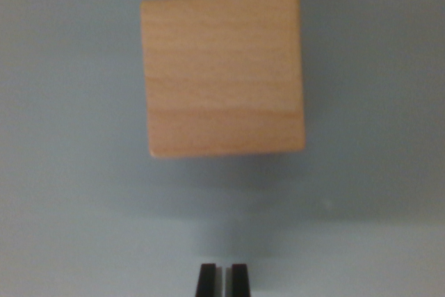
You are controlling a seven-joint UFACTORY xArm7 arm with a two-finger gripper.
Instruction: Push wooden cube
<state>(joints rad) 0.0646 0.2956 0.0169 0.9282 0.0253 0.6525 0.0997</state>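
Nearest to my lens is my own pincer (222, 279); only its two black fingertips (206, 280) poke up from the bottom edge of the wrist view, just right of centre; they stand side by side with a thin pale slit between them, so I read them as drawn nearly together and gripping nothing; nothing lies between them but that sliver of the surface behind.

Above them, apart from the tips with a band of bare surface between, sits the wooden cube (222, 73); I count one cube and no more; it fills the upper middle of the wrist view, and I see one broad pale-tan face of it with fine grain running across from the view's left to the view's right; its corners are softly rounded and its outline is turned very slightly, the lower edge reaching a touch further to the view's right than the upper; the picture is soft, so finer marks in the wood I cannot make out.

The cube rests on a plain grey-blue table (62, 193); a dim shadow spreads below and around the cube; I find no brand, label or writing on the cube, the fingertips or the surface.
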